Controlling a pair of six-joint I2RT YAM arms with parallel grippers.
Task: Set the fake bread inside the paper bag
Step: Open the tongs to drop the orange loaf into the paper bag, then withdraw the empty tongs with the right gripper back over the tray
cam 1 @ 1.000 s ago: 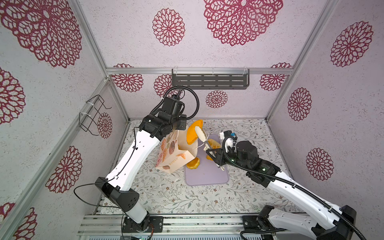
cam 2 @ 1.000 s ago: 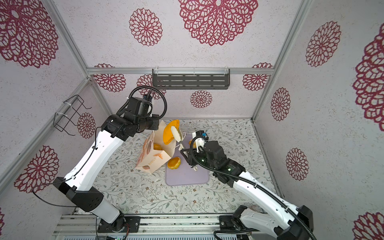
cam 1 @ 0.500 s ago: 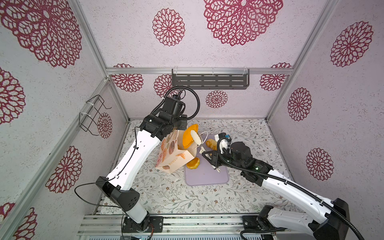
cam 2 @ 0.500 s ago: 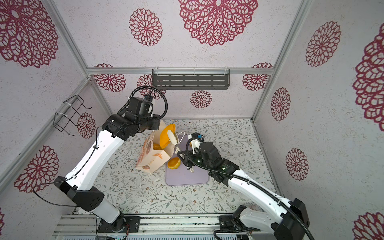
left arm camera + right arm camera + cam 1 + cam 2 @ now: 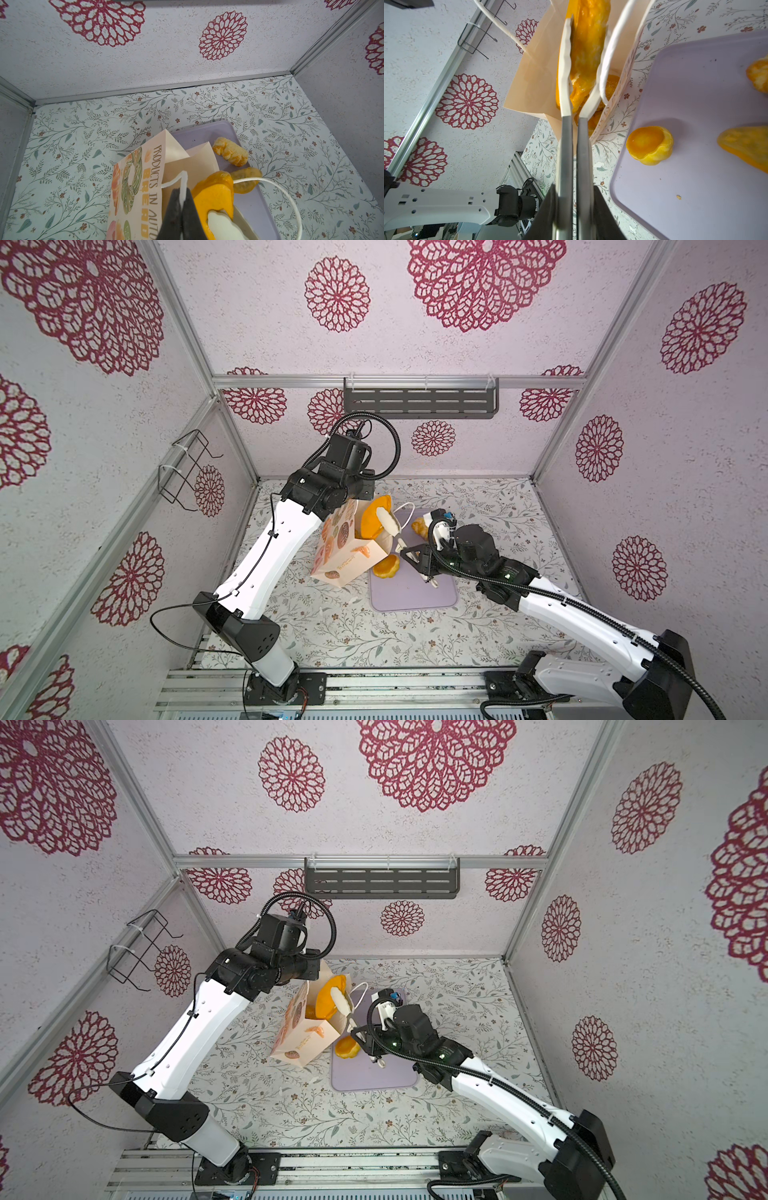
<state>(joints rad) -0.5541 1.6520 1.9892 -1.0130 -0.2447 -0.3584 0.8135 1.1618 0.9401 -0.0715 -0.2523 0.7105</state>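
Basically, left gripper was pinched shut on the cord handle of the paper bag, holding its mouth open. Right gripper had tongs clamped on the large loaf, which sat half inside the bag w/ its top end above the rim. Round bun & twisted roll lay just beside the bag on the tray. Risk: the free handle looped right by those tongs. Pulling out could snag it, tip the bag & spill the loaf.

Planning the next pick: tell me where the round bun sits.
In both top views the round bun lies on the lavender tray's left edge, close beside the foot of the paper bag.
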